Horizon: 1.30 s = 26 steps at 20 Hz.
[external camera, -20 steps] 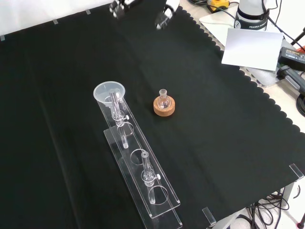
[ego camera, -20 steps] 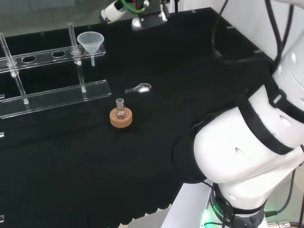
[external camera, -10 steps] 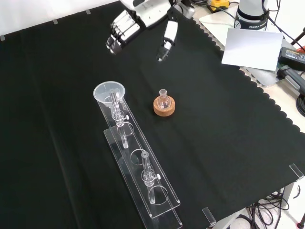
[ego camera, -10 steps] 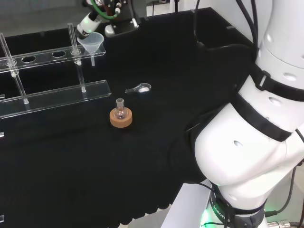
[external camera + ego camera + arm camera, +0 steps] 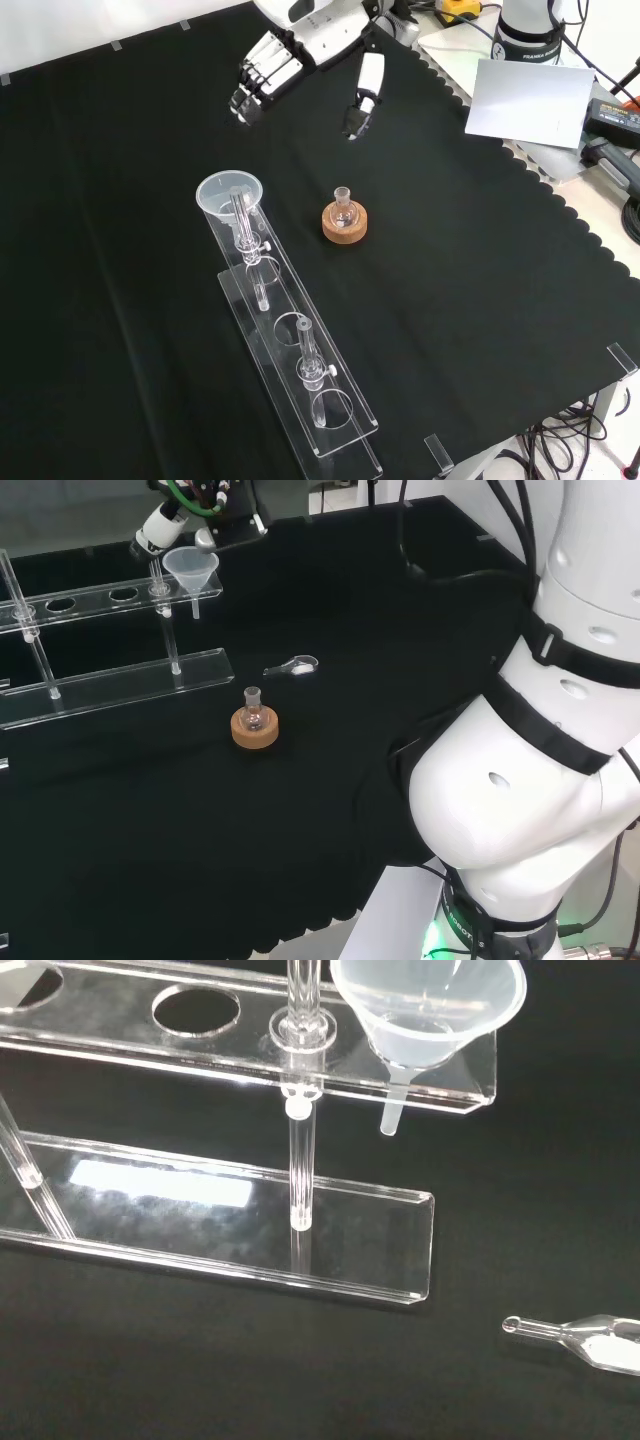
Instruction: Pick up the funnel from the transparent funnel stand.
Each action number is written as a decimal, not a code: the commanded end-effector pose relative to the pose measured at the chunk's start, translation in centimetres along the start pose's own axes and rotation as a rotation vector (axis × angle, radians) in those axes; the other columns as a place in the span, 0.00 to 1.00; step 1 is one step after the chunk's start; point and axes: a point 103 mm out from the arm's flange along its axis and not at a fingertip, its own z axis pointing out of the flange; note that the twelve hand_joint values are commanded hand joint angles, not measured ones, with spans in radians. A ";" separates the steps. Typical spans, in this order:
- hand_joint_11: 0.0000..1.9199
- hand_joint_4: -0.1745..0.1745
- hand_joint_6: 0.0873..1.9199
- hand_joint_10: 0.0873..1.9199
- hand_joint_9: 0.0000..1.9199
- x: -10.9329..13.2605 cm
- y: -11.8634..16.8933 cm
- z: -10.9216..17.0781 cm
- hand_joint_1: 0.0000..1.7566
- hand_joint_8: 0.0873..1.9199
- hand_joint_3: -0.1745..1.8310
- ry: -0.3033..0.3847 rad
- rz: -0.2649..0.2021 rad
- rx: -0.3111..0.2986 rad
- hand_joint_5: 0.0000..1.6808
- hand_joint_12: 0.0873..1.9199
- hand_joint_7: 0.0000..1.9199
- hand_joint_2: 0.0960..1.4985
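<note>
in the front view the funnel (image 5: pixel 229 194) is sitting in the end hole of the transparent funnel stand (image 5: pixel 300 370) on the left. up and right of it the hand (image 5: pixel 300 70) is hanging with fingers spread, holding nothing. this is the approach step; next it needs lowering over the rim and closing.

No readable text, labels, numbers or signs on the glassware or the stand in these views, but there is lettering on the white robot base.
</note>
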 end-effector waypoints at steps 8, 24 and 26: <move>0.14 0.31 0.00 0.43 0.01 -1.5 5.7 2.8 0.32 0.06 0.18 0.015 0.069 0.123 0.00 0.78 0.00 0.50; 0.16 0.30 0.00 0.40 0.00 0.2 8.1 4.5 0.31 0.00 0.16 -0.098 0.080 0.177 0.00 0.78 0.00 0.47; 0.16 0.30 0.00 0.40 0.00 -0.2 8.4 4.2 0.32 0.00 0.16 -0.083 0.084 0.161 0.00 0.78 0.00 0.47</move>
